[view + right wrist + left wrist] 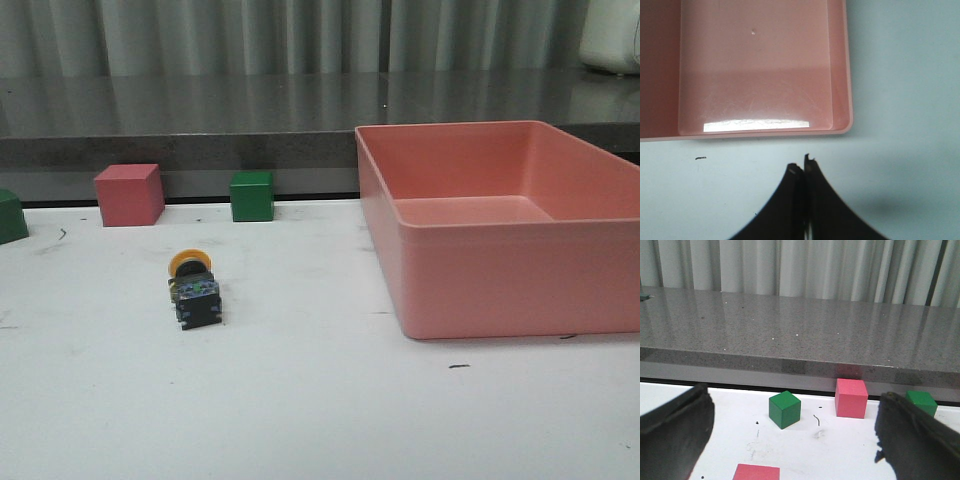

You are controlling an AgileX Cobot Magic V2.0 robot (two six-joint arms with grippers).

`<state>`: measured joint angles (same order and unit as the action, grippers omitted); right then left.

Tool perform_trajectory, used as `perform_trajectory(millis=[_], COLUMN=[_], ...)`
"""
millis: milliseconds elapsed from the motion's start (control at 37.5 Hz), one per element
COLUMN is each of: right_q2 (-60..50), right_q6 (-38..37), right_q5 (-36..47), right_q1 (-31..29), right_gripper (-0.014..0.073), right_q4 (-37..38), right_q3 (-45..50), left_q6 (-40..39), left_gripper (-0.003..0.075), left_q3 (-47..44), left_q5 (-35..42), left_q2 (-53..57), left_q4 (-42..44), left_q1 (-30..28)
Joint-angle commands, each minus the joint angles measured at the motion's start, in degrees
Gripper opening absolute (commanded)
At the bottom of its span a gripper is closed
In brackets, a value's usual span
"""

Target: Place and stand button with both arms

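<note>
The button [192,289] lies on its side on the white table, left of centre in the front view. Its yellow cap points away from me and its black body toward me. Neither arm shows in the front view. My left gripper [793,436] is open, its dark fingers [675,432] wide apart with bare table and cubes between them. The right gripper [803,168] is shut with nothing in it and hovers over the table just outside a corner of the pink bin [846,75]. The left wrist view shows only a bit of the button's black body, beside the right-hand finger; the right wrist view doesn't show it.
A large pink bin [500,290] fills the table's right half. A pink cube [129,194], a green cube [251,195] and a green object [10,215] stand along the back edge. The left wrist view shows a green cube [785,409], a pink cube [851,397] and another green cube [921,402].
</note>
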<state>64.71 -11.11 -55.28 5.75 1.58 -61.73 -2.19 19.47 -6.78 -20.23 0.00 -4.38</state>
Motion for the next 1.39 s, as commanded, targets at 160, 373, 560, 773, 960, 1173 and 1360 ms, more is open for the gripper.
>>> perform_trajectory(millis=[160,373,560,773,960,1173,1360], right_q2=[-16.89,-30.5,-42.08,-50.54,-51.27,-51.27,-51.27], right_q6=[0.87,0.87,0.87,0.87,0.87,0.87,0.87], right_q5=[18.02,30.57,35.83,36.75,36.57,36.25,36.25], right_q1=[-0.38,-0.38,-0.38,-0.38,-0.38,-0.38,-0.38], right_gripper=[-0.0069,-0.0069,-0.0069,-0.0069,-0.0069,-0.0069,-0.0069], right_q4=[1.27,2.78,3.68,3.68,3.68,3.68,3.68], right_q3=[13.09,26.33,35.48,38.19,38.19,38.19,38.19], left_q6=[-0.07,-0.07,-0.07,-0.07,-0.07,-0.07,-0.07], left_gripper=[0.0617,0.0617,0.0617,0.0617,0.0617,0.0617,0.0617], left_q3=[2.15,2.15,2.15,2.15,2.15,2.15,2.15], left_q5=[4.94,4.94,4.94,4.94,4.94,4.94,5.07], left_q2=[-0.81,-0.81,-0.81,-0.81,-0.81,-0.81,-0.81], left_q4=[-0.41,-0.41,-0.41,-0.41,-0.41,-0.41,-0.88], left_q1=[-0.05,-0.05,-0.05,-0.05,-0.05,-0.05,-0.05])
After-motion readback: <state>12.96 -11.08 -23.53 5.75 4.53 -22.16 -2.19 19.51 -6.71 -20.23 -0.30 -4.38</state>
